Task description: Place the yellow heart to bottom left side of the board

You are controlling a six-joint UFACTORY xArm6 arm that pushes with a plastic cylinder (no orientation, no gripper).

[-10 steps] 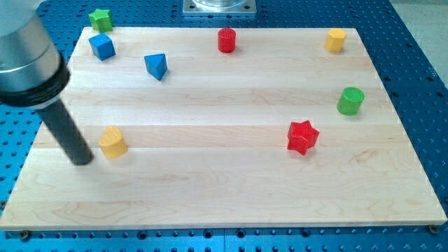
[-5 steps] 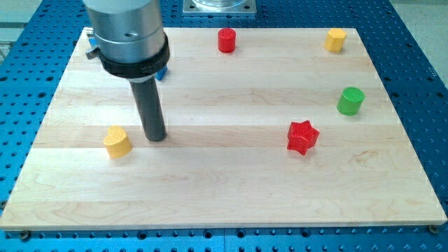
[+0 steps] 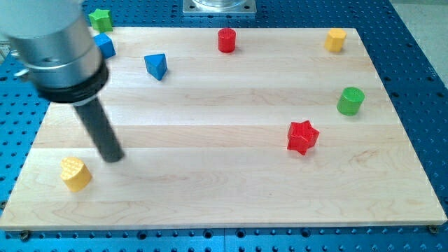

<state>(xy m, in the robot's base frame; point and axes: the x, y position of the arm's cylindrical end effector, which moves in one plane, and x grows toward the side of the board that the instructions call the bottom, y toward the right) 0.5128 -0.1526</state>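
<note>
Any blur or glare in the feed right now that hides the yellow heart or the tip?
Camera view: light is even, no glare on the board; the yellow heart is sharp, with a faint soft shadow. My tip is clear, up-right of the heart and apart from it; only the arm's upper housing looks slightly soft.

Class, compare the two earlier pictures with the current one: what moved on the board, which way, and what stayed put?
The yellow heart slid toward the view's bottom left. My tip swung from its left to its right and now sits up and to its right, apart from it. The other blocks and the board did not move.
</note>
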